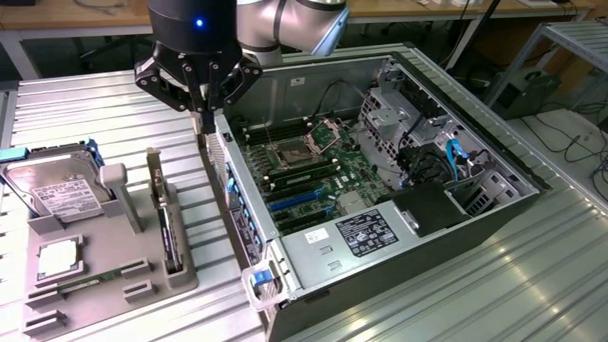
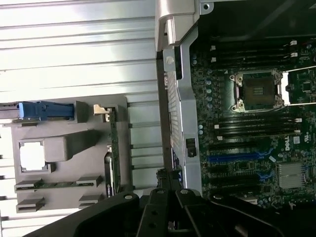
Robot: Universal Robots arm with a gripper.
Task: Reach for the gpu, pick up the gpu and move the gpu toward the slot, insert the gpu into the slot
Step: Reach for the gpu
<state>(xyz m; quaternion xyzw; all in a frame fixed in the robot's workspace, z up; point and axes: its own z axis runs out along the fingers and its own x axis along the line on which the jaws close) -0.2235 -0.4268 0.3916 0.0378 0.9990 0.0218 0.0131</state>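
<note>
The gpu [image 1: 167,228] stands on edge in a grey holder [image 1: 105,285], its pale bracket toward the far end. In the wrist view the gpu [image 2: 112,153] is a thin dark strip in the holder [image 2: 74,143]. The slot [image 1: 292,199] is a long blue strip on the green motherboard inside the open computer case [image 1: 314,92]; the wrist view has the slot [image 2: 239,158] below the processor socket. My gripper [image 1: 202,128] hangs shut and empty over the case's rear edge, between holder and motherboard, up and away from the gpu. The gripper [image 2: 169,177] points down at that edge.
A silver-labelled hard drive [image 1: 59,194] leans in the holder's far end, with a processor chip [image 1: 57,258] and a green memory stick [image 1: 90,281] nearer. The power supply [image 1: 366,231] and drive cages [image 1: 418,121] crowd the case. Ribbed metal table [image 1: 532,285] surrounds everything.
</note>
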